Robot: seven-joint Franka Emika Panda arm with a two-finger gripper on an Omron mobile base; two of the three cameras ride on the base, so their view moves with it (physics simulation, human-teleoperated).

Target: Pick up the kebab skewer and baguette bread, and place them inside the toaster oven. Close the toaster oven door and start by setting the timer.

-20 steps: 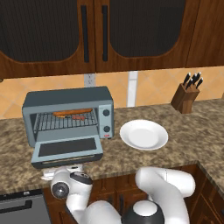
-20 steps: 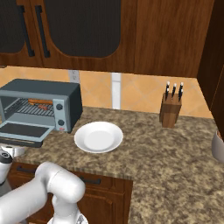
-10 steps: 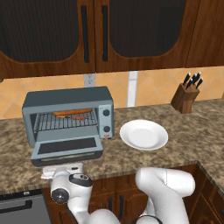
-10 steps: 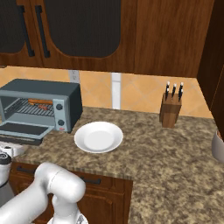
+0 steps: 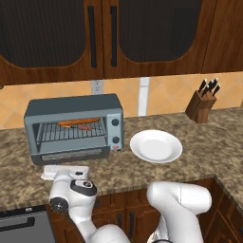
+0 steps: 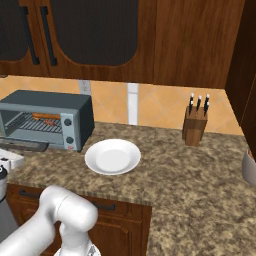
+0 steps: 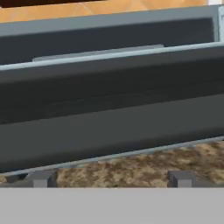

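Left base view, left to right: toaster oven [image 5: 76, 124] sits at 9 o'clock on the speckled stone surface [image 5: 204, 142], against the tiled wall. Inside on the wire rack [image 5: 71, 133], the baguette [image 5: 78, 122] lies along the back, the kebab skewer [image 5: 86, 127] just in front of it, toward the right end. Two knobs [image 5: 114, 122] stacked on the right side panel, small red button [image 5: 115, 147] below them. Oven door [image 5: 71, 154] is tilted partway up at the front, seen edge-on as a thin strip. The hand [image 5: 65, 172] is low at 7 o'clock, just in front of the door's edge, white wrist block visible; touching the door or not, cannot tell. White plate [image 5: 156, 146] near centre, just right of the oven, nothing on it. Knife block [image 5: 202, 105] at 2 o'clock by the wall. Dark wood cabinets [image 5: 109, 33] across the top.

Right base view: oven [image 6: 47, 120] at 9 o'clock, loaf [image 6: 46, 116] and skewer [image 6: 51, 122] on the rack, door [image 6: 22, 145] tilted partway up at the front.

Hand view: door [image 7: 109, 118] spans the frame close up, dark glass, pale edge lines. Two finger tips [image 7: 41, 178] spread wide apart near the bottom corners, nothing between them, released.
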